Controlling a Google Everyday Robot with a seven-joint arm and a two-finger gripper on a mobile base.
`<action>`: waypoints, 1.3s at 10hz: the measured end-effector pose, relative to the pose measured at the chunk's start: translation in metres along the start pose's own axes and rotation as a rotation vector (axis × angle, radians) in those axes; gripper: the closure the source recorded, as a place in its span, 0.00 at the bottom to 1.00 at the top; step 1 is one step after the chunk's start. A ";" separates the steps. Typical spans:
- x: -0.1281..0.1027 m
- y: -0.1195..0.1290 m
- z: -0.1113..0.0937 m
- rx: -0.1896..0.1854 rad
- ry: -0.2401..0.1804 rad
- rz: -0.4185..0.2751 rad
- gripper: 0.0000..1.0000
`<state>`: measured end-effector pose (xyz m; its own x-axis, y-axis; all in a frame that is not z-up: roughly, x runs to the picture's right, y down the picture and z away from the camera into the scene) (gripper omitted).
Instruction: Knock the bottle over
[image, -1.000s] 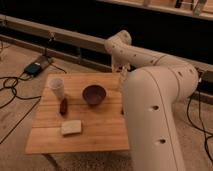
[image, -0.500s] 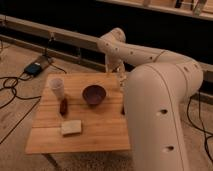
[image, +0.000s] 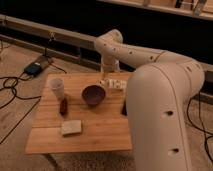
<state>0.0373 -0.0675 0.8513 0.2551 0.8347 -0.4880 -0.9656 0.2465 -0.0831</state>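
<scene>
My gripper (image: 105, 78) hangs down from the white arm over the far edge of the wooden table (image: 100, 135), just behind the dark purple bowl (image: 93, 95). A small pale oblong thing, which looks like the bottle (image: 117, 84), lies at the table's far edge, right beside the gripper's tip and to its right. I cannot tell whether the two touch. The arm's big white forearm covers the table's right side.
A white tapered cup (image: 56, 86) stands at the table's far left, with a small dark red oblong thing (image: 63, 105) in front of it. A pale sponge-like block (image: 71, 127) lies near the front left. Cables and a box (image: 36, 67) lie on the floor at left.
The arm has swung a little to the left and the gripper is still at about the same height at the table's far edge. The cup, bowl and block have not moved.
</scene>
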 end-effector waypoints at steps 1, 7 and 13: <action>0.000 0.000 0.001 -0.007 0.003 -0.001 0.35; -0.002 0.000 0.005 -0.026 0.007 -0.007 0.35; -0.002 -0.001 0.005 -0.025 0.007 -0.007 0.35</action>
<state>0.0376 -0.0670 0.8565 0.2613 0.8296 -0.4935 -0.9648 0.2398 -0.1078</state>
